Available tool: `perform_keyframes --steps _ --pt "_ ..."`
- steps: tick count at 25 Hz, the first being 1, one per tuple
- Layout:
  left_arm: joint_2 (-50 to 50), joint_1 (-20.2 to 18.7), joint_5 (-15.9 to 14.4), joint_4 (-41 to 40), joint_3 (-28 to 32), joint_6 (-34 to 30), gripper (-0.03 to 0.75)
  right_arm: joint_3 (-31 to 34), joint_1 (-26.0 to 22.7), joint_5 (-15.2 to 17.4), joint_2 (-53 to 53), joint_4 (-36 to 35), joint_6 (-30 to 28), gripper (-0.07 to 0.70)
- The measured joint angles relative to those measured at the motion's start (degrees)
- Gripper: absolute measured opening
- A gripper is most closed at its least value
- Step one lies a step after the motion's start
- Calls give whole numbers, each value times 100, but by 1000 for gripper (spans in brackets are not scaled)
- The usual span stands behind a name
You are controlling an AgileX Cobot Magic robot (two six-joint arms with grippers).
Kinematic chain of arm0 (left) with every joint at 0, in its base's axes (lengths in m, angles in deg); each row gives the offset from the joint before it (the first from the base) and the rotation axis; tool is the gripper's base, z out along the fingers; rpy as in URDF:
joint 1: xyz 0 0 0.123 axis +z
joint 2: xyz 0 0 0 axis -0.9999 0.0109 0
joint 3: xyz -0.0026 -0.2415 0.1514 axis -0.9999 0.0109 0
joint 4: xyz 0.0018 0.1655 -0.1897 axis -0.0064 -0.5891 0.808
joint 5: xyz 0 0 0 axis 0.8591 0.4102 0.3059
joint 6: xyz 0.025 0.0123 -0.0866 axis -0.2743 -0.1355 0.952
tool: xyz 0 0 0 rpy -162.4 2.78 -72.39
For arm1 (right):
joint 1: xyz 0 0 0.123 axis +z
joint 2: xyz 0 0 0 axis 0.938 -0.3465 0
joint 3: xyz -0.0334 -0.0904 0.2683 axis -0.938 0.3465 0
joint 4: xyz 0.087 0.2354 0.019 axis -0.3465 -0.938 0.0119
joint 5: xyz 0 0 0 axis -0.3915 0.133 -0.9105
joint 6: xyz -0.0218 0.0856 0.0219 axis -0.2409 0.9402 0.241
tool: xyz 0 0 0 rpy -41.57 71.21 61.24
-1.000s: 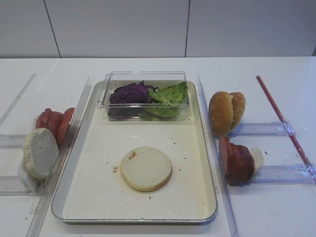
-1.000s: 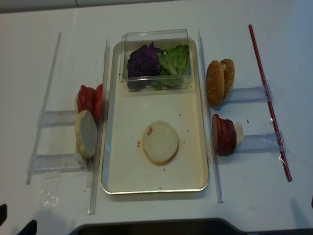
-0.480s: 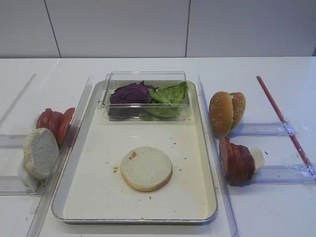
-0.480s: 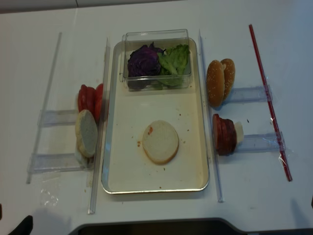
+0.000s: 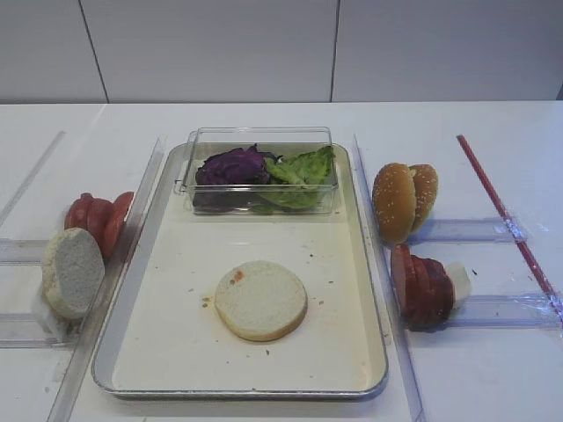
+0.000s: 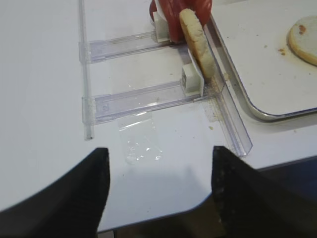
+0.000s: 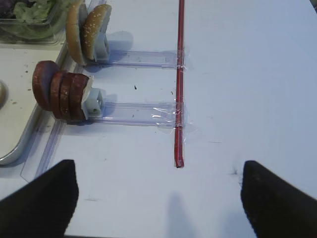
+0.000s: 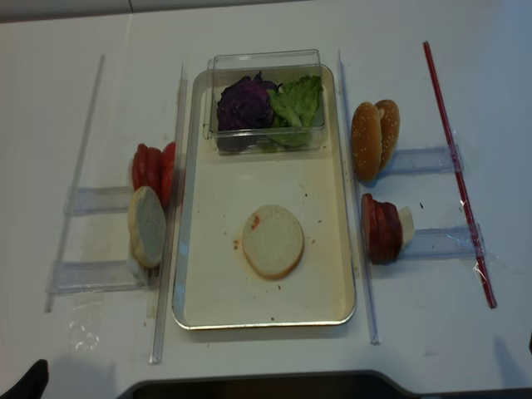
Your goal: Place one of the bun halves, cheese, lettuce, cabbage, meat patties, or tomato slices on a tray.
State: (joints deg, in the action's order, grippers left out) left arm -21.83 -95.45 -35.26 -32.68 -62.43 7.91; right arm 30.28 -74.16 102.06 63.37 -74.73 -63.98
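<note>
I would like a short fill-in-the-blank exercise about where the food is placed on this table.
1. The pale bun half lying flat rests on the ____.
2. The clear box holds purple cabbage and green ____.
3. The meat patties stand on edge to the ____ of the tray in the high view.
4. The tomato slices stand directly behind another upright ____.

Missing words: tray; lettuce; right; bun half
</note>
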Motion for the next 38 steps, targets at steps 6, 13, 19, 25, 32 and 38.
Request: perform_keyframes --steps 6,13,19,25,32,38 --pt "0 0 0 0 0 0 450 0 0 0 0 0 0 687" --pt "0 0 0 0 0 0 450 0 0 0 0 0 0 687" --pt "0 0 0 0 0 0 450 0 0 0 0 0 0 687" --pt "0 0 0 0 0 0 450 0 0 11 0 0 0 687" --pt "0 0 0 0 0 0 449 0 0 11 0 0 0 687" --pt "0 0 0 0 0 0 449 0 0 11 0 0 0 687"
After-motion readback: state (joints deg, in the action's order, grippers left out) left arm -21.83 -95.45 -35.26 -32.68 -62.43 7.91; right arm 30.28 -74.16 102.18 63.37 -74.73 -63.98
